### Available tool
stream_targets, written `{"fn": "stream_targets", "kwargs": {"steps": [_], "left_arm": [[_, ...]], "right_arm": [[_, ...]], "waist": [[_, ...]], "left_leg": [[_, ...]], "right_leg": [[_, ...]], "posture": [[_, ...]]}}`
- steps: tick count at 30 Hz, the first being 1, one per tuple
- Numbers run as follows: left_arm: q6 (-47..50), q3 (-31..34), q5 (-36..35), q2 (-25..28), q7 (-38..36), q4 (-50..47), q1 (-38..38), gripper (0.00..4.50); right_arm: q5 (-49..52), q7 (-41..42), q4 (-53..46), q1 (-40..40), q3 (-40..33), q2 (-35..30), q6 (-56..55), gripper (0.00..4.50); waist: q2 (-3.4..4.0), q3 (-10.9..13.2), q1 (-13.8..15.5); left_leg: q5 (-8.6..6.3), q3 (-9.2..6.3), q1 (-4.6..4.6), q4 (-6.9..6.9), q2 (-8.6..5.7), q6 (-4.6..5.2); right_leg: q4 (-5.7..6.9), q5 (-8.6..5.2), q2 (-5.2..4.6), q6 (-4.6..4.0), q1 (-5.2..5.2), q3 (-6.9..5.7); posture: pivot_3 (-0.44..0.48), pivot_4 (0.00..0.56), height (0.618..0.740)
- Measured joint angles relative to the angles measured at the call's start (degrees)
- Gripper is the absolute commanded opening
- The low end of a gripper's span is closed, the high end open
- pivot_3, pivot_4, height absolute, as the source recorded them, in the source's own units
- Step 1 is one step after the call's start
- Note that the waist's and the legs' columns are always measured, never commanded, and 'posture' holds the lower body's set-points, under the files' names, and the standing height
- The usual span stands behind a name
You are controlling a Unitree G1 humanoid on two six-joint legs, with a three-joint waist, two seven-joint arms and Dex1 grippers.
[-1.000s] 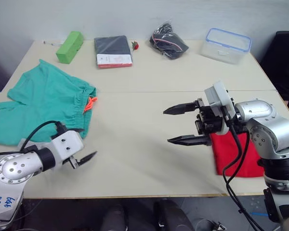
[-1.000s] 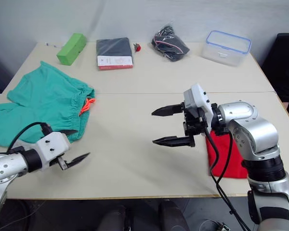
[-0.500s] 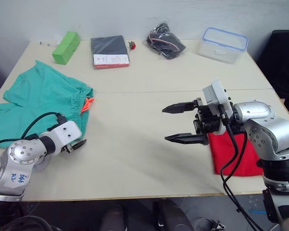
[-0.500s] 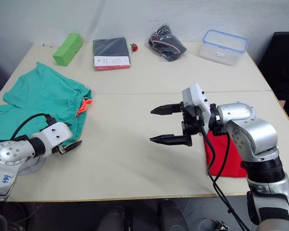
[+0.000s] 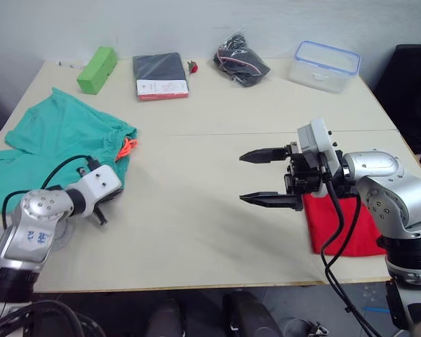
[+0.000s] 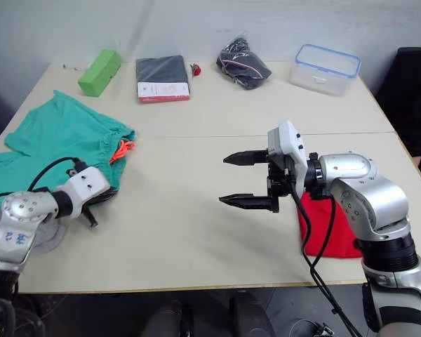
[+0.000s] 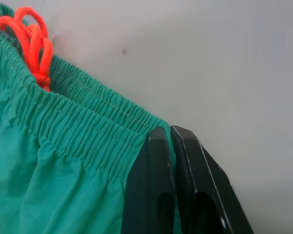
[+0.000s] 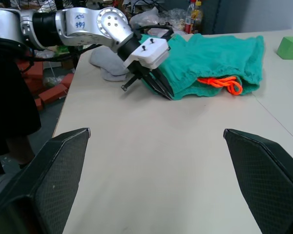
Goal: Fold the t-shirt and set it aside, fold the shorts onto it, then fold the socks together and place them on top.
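The t-shirt (image 5: 342, 225) lies folded at the right edge of the counter (image 5: 217, 119), partly behind the right arm, so the first step looks done. The shorts (image 5: 56, 151) are spread, not folded, at the left side of the counter, the orange drawstring (image 7: 31, 46) lying on the waistband. The left pincer (image 7: 172, 146) has its two fingers pressed together at the corner of the elastic waistband; it seems to nip the hem, though I cannot be fully sure that cloth is between them. The right pincer (image 5: 265, 177) hovers over the bare middle of the counter with its fingers wide apart and nothing between them. A grey sock (image 8: 110, 66) lies just behind the left arm, near the counter's edge. The folding of the shorts is only beginning, and the socks are not touched.
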Motion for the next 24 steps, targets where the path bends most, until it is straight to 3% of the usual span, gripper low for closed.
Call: {"fn": "stream_targets", "kwargs": {"steps": [6, 10, 15, 21, 22, 24], "left_arm": [[-10.1, -11.7, 4.8, -10.1, -5.2, 16.4, -20.8, 0.03], [-15.0, -17.3, 5.5, -18.5, -10.1, 21.5, -28.6, 0.03], [-11.1, -23.0, 4.3, -28.7, -16.2, 17.3, -28.9, 0.03], [6.8, -26.0, 1.0, -29.3, -22.0, -0.1, -24.4, 0.03], [8.8, -25.8, 0.4, -29.4, -22.0, -1.5, -24.3, 0.52], [12.9, -24.2, -1.8, -29.8, -21.8, -4.3, -24.2, 0.97]], "right_arm": [[-0.1, -0.7, -2.2, 2.6, -1.2, -2.3, 0.5, 4.50], [-1.6, -0.2, -3.2, 5.0, -1.3, -4.7, -1.0, 4.50], [-5.6, 0.1, -3.3, 9.7, -1.5, -8.0, -5.0, 4.50], [-10.9, 0.0, -3.7, 15.5, -1.8, -10.9, -11.2, 4.50], [-11.2, -0.1, -3.7, 16.0, -1.8, -10.9, -11.7, 4.50], [-12.0, -0.4, -3.8, 16.4, -1.8, -10.9, -13.0, 4.50]], "waist": [[-0.05, 0.0, 1.7], [-0.06, 0.0, 1.9], [-0.07, 0.0, 1.6], [-0.06, 0.0, 0.8], [-0.06, 0.0, 0.8], [-0.06, 0.0, 0.8]], "left_leg": [[-0.04, 0.06, -0.10, 0.10, -0.04, 0.08], [-0.06, 0.07, -0.15, 0.07, -0.03, 0.09], [-0.04, 0.11, -0.14, 0.06, 0.03, 0.06], [0.06, 0.09, -0.04, 0.07, 0.06, -0.09], [0.07, 0.09, -0.04, 0.08, 0.05, -0.10], [0.08, 0.09, -0.03, 0.10, 0.05, -0.10]], "right_leg": [[-0.04, 0.01, -0.02, 0.02, -0.05, -0.01], [-0.06, 0.01, -0.02, 0.02, -0.10, 0.00], [0.00, 0.01, 0.09, 0.02, -0.15, 0.08], [0.14, 0.01, 0.19, 0.02, -0.11, 0.17], [0.14, 0.01, 0.19, 0.02, -0.10, 0.17], [0.14, 0.01, 0.19, 0.02, -0.07, 0.18]], "posture": [[0.000, 0.150, 0.740], [0.000, 0.150, 0.740], [0.000, 0.150, 0.740], [0.000, 0.150, 0.740], [0.000, 0.150, 0.740], [0.000, 0.150, 0.740]]}}
